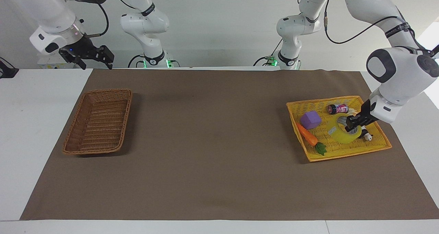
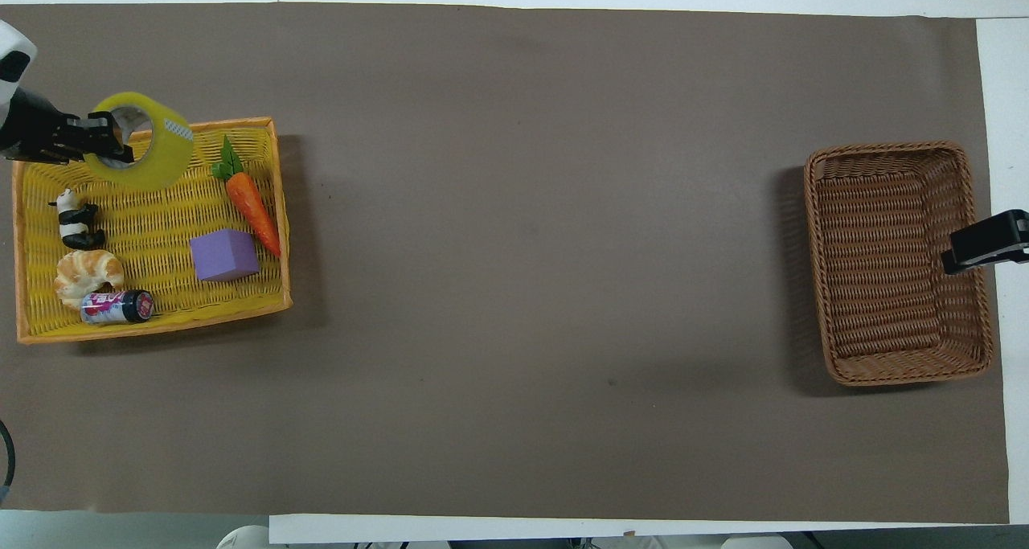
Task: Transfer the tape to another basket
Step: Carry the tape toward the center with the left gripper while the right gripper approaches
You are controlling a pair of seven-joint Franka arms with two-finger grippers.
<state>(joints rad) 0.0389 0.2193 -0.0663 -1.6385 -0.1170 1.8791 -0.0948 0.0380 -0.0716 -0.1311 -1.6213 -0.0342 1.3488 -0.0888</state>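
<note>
My left gripper is shut on the rim of the yellow tape roll and holds it tilted a little above the yellow tray. In the overhead view the tape hangs from this gripper over the tray's edge farthest from the robots. The brown wicker basket lies at the right arm's end of the table and has nothing in it; it also shows in the overhead view. My right gripper waits in the air over the basket's right edge in the overhead view.
In the yellow tray lie a purple cube, a toy carrot, a small can, a croissant and a panda figure. A brown mat covers the table between tray and basket.
</note>
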